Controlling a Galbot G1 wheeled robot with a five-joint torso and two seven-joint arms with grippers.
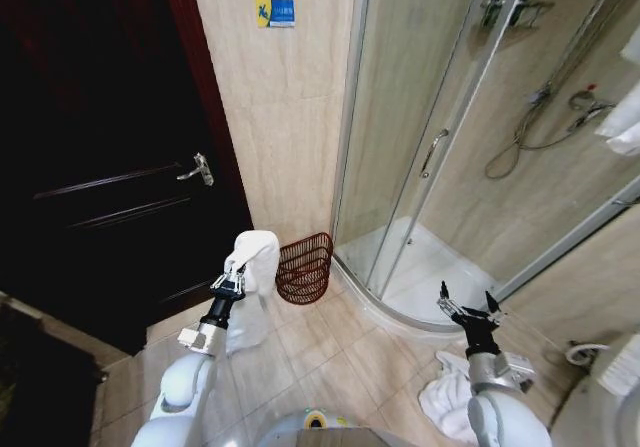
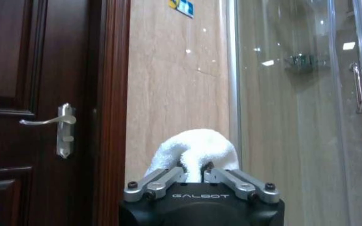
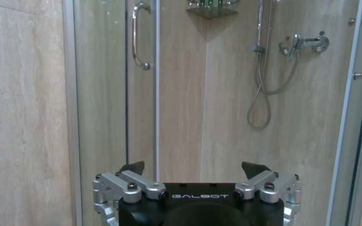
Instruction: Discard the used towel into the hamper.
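A white towel hangs from my left gripper, which is shut on its upper fold and holds it above the tiled floor, just left of the hamper. In the left wrist view the towel bulges up between the closed fingers of the left gripper. The hamper is a small dark reddish-brown ribbed basket standing on the floor against the wall, between the door and the shower enclosure. My right gripper is open and holds nothing, raised at the right near the shower tray; its right wrist view shows the gripper facing the glass.
A dark wooden door with a lever handle stands at the left. The curved glass shower enclosure fills the right. Another white towel lies crumpled on the floor beside my right arm.
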